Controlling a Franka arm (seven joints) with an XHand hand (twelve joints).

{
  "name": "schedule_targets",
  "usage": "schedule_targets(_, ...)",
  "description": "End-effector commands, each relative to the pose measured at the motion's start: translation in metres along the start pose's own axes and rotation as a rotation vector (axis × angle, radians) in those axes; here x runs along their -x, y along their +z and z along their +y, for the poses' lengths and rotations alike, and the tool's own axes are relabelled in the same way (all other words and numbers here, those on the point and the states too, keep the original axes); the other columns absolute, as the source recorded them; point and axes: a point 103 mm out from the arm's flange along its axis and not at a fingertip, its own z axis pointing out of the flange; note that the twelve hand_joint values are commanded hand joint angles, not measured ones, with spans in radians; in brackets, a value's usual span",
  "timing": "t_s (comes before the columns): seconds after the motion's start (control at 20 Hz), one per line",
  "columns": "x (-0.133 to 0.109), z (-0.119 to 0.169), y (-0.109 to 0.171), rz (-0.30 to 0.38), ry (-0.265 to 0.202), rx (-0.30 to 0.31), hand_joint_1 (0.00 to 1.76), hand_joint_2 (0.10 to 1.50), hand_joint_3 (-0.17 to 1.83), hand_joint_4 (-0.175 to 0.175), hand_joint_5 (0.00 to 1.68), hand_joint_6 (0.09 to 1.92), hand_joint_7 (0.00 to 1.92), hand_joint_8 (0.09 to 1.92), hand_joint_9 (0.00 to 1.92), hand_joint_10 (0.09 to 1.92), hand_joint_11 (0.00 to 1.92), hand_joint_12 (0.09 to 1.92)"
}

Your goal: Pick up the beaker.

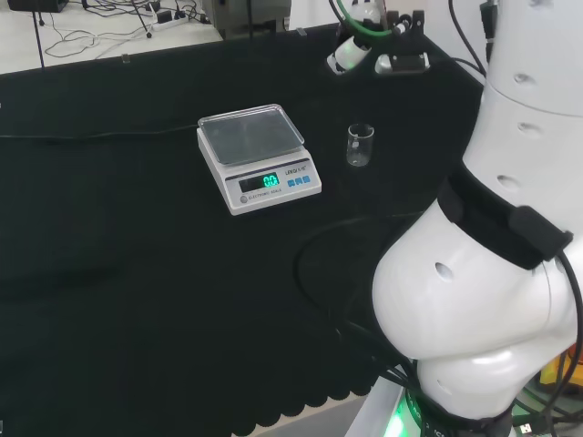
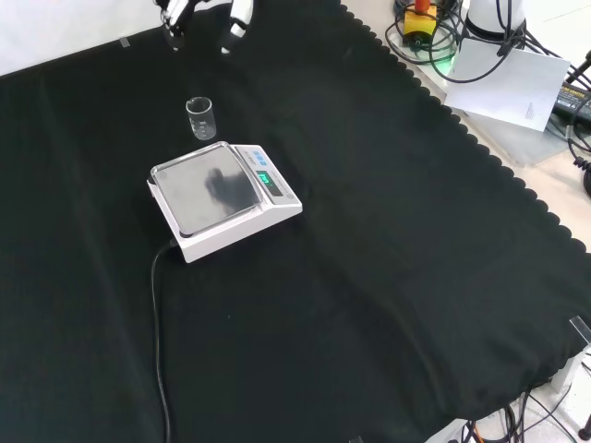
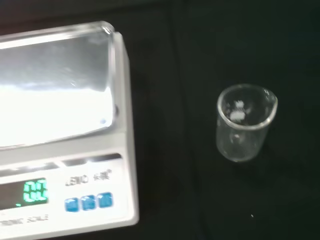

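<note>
Scale close, small clear beaker — upright, empty — just beside

In the head view the beaker stands upright on open black cloth with bare room on its far, near and right sides, while the scale stands near its left as the one obstacle.

The arm's white links rose at the head view's right. The hand hung at the front view's top edge, its fingers relaxed and pointing downward.
</note>
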Motion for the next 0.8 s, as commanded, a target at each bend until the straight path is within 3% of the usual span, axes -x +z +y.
schedule_targets(0.05, 0.033, 0.034, 0.035, 0.049, 0.018, -0.061, 0.65, 0.80, 0.44, -0.019, 0.49, 0.59, 0.40, 0.70, 0.53, 0.76, 0.02, 1.46)
schedule_targets(0.8, 0.052, 0.055, 0.084, 0.092, 0.034, -0.143, 0.66, 0.79, 0.45, -0.024, 0.49, 0.60, 0.40, 0.71, 0.54, 0.77, 0.03, 1.46)
